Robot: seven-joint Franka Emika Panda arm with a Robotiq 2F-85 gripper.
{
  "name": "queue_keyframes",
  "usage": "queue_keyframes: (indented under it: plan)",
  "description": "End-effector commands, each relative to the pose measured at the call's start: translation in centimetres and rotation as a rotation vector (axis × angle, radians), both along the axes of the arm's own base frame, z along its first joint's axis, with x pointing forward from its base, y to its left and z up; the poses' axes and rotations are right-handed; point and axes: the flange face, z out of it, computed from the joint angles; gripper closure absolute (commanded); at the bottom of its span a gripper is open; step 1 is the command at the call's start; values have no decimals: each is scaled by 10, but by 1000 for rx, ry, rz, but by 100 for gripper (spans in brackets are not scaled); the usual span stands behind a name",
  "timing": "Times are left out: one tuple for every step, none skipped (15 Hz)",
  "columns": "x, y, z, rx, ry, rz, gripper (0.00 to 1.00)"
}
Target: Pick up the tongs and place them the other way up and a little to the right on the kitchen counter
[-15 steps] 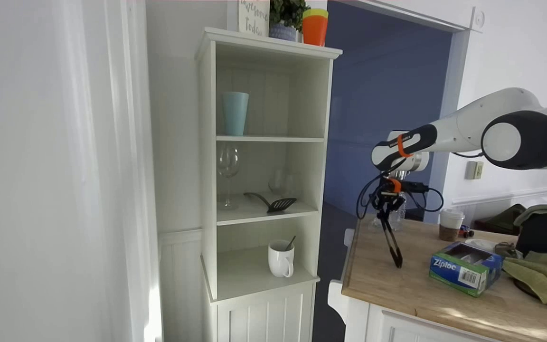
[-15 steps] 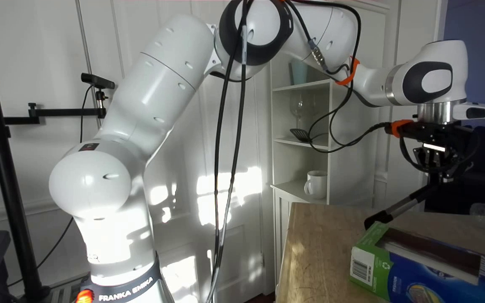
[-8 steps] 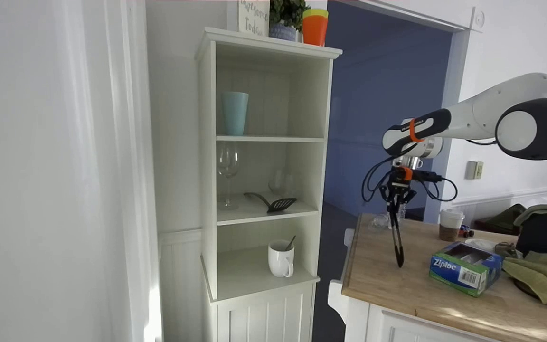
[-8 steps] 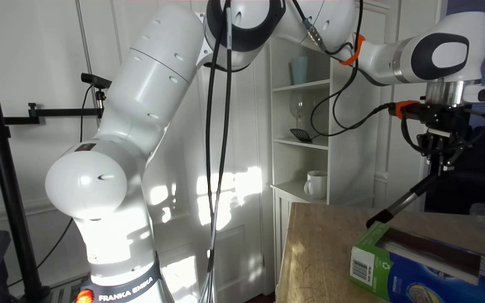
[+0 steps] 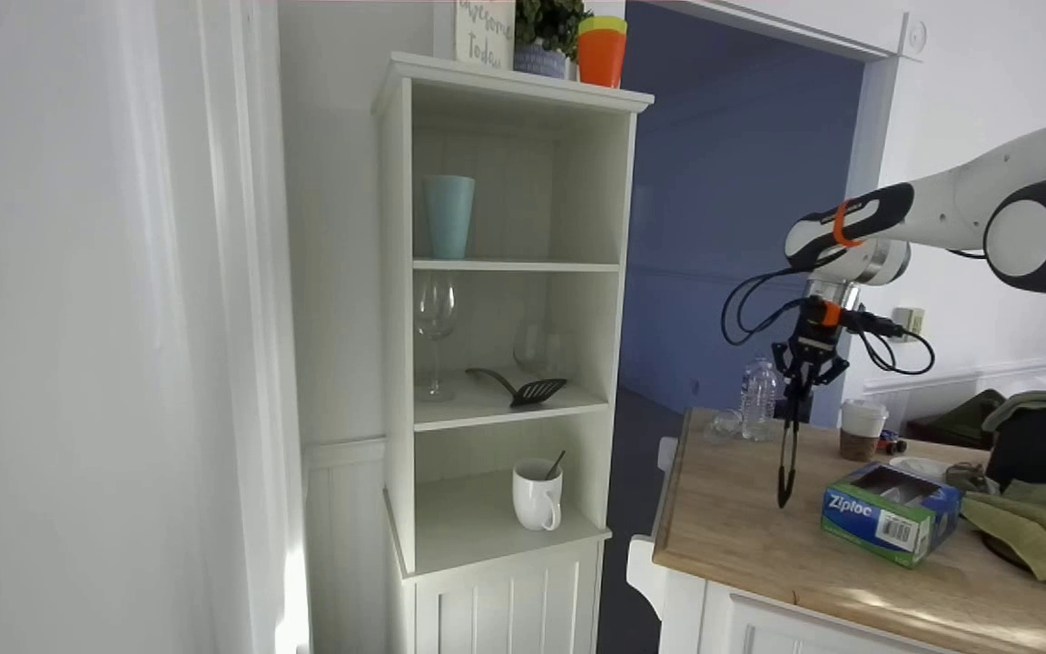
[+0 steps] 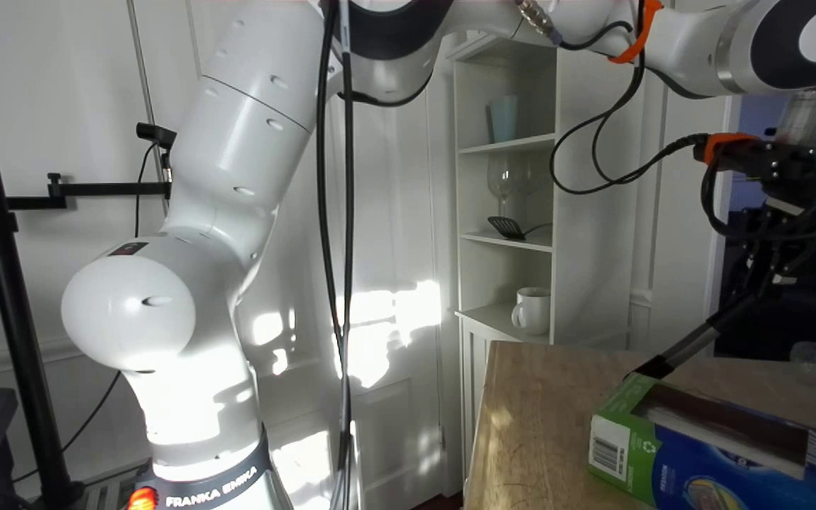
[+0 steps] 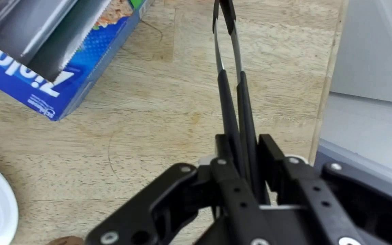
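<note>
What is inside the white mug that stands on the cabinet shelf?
In an exterior view, a thin dark object leans out of the white mug. Its lower end, and anything else inside, is hidden by the mug's wall.

Our arm (image 6: 245, 134) leans up from its base (image 6: 202, 492) to a high, bent elbow (image 6: 387, 71), and our forearm (image 5: 968, 195) slopes down to the wrist (image 6: 769, 53). Below it we point our gripper (image 7: 243, 149) downward, its linkages (image 7: 145, 197) splayed to either side, both fingers (image 7: 271, 153) pressed inward on what we hold.
</note>
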Motion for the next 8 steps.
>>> queue_keyframes:
  plan:
    - [-24,-31,19,89,-38,-105,88]
    - [-29,-41,21,104,-44,-131,88]
    - [-35,-52,23,116,-51,-164,88]
    - [-41,-61,26,130,-54,-193,88]
    - [-46,-69,28,139,-54,-221,88]
    - [-52,-77,28,144,-52,-251,88]
    - [-57,-85,30,151,-47,-286,88]
    - [-62,-93,30,162,-41,-326,88]
